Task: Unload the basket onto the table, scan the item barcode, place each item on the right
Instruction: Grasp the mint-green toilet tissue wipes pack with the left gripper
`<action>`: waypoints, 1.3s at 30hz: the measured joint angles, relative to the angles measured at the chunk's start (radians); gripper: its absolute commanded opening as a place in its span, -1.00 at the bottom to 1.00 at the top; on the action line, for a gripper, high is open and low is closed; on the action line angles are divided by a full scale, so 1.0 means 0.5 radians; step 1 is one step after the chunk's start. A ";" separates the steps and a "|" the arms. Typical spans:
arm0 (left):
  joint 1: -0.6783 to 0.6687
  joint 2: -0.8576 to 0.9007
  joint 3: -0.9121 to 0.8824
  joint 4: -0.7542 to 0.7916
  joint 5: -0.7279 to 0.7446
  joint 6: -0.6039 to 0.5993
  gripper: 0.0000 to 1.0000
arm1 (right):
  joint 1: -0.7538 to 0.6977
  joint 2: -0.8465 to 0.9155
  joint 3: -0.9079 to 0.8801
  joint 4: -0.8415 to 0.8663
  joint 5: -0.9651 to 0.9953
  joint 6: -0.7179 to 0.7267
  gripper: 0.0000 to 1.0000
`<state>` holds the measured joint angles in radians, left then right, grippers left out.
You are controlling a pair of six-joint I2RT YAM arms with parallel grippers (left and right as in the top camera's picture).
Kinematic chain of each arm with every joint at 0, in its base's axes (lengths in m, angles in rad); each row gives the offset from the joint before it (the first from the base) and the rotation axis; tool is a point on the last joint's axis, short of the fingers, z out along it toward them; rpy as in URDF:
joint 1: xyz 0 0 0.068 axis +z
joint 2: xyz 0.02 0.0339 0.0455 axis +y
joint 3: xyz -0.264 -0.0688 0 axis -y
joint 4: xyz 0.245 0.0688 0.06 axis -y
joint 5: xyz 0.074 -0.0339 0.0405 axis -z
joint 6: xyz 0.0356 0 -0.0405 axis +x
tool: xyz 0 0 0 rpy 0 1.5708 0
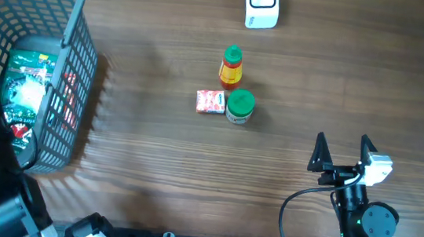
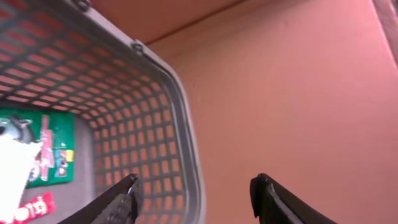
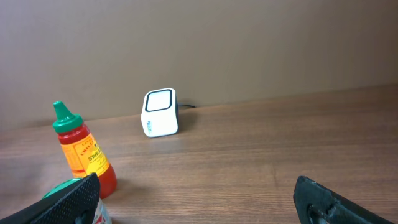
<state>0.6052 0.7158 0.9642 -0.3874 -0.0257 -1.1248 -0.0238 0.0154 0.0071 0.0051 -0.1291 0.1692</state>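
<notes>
Standing central on the counter (image 1: 153,152), the sauce bottle (image 1: 231,67): glossy red plastic, green conical cap; white rounded-cube scanner (image 1: 261,1) beyond it; grey mesh basket (image 1: 76,17) holds a crinkled green packet (image 1: 32,68); left pincer (image 2: 193,190) and right pincer (image 1: 342,144) spread, empty.

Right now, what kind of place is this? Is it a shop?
Probably a pretend shop checkout set up on a wooden table. There is a white barcode scanner, a gray shopping basket holding packets, and a red sauce bottle standing nearby.
</notes>
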 measured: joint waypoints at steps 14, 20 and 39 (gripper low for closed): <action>0.000 0.801 0.006 -0.011 -0.028 0.422 0.99 | 0.000 0.000 0.000 0.000 0.000 0.000 1.00; -0.004 1.205 0.004 -0.011 -0.028 0.777 1.00 | 0.000 0.000 0.000 0.000 0.000 0.000 0.99; -0.024 1.784 0.004 0.143 -0.060 1.264 0.99 | 0.000 0.000 0.000 0.000 0.000 0.000 0.99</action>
<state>0.5930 1.6077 0.9661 -0.3157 -0.0555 -0.4927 -0.0238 0.0154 0.0071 0.0051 -0.1291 0.1692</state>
